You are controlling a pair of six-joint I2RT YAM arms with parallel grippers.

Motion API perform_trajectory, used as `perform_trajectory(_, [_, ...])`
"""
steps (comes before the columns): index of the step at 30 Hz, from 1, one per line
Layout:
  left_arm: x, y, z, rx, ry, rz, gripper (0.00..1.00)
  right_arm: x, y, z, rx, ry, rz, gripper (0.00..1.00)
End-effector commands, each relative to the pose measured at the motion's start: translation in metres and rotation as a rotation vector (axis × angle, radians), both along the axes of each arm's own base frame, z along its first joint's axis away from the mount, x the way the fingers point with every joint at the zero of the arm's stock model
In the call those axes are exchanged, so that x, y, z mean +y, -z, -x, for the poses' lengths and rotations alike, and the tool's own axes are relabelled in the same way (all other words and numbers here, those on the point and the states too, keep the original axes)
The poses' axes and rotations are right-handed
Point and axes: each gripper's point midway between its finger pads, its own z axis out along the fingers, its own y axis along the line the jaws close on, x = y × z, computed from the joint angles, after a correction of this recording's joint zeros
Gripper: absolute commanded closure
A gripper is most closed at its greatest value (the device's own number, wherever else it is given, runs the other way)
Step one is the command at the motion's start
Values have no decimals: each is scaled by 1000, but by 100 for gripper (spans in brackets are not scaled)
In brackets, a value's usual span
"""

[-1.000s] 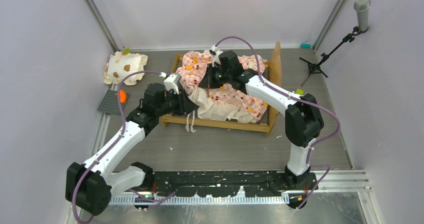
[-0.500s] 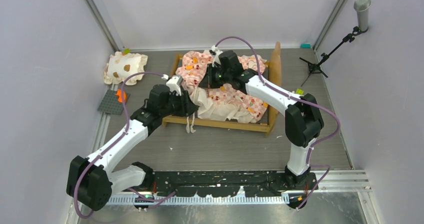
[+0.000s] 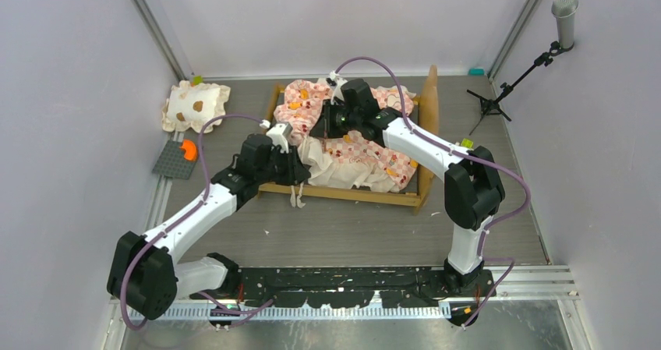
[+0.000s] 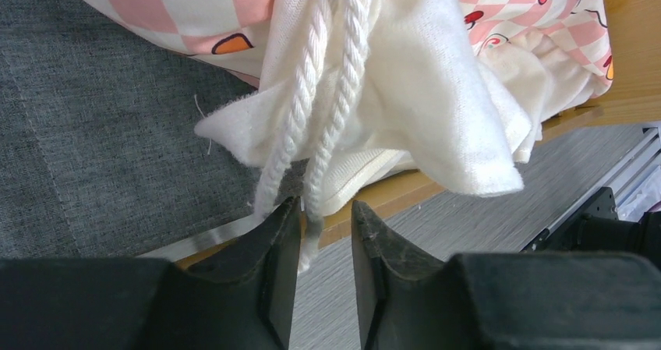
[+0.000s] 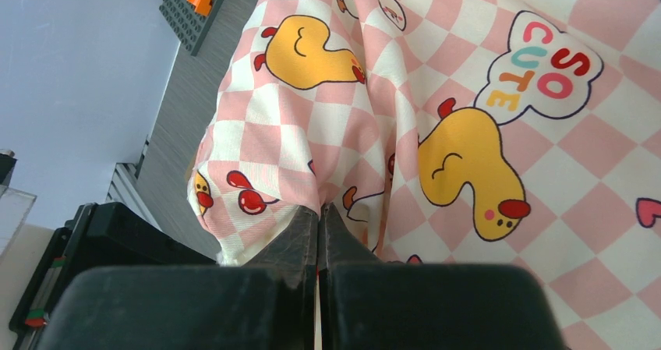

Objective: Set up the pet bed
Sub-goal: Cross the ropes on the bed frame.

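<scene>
Leftward of the pet bed (image 3: 351,195), the left arm has dipped a little at the frame's near-left corner, clear of the orange piece (image 3: 188,149) on the grey studded plate (image 3: 171,163); the right arm has not shifted. "SO CUTE" (image 5: 546,73) is printed in coloured letters on the pink checkered mattress (image 3: 360,152), among yellow ducks (image 5: 468,171). The bed stands at the middle of the table toward the back wall, its mattress crumpled and heaped in the frame. The left gripper (image 4: 323,210) is at that near-left corner with its jaws partly apart; one of two white twisted cords (image 4: 327,93) hangs loose into the gap, beside the cream ruffle (image 4: 444,100) spilling over the wooden rail. The right gripper (image 5: 319,210) is clamped tight on a fold of the mattress, its arm lying across the bed. A spotted cream pillow (image 3: 195,104) lies left of the bed, well apart; a microphone stand (image 3: 507,85) stands to its right.
</scene>
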Motion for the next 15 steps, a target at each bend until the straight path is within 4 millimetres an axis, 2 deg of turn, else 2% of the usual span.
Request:
perform_trajectory(1, [-7,-7,-5,-40,9,29,72,1,-9,-3,-20,-6,-20,99])
perform_trajectory(5, [-7,-6,-4,-37,17,30,84,2,-8,-2,-18,-8,-19,99])
perform_trajectory(8, [-9,-13,1,-32,38,41,92,1,-7,-2,-18,-7,-17,99])
perform_trajectory(15, [1,-45,22,-46,69,21,97,-3,-4,0,-21,-4,-2,99])
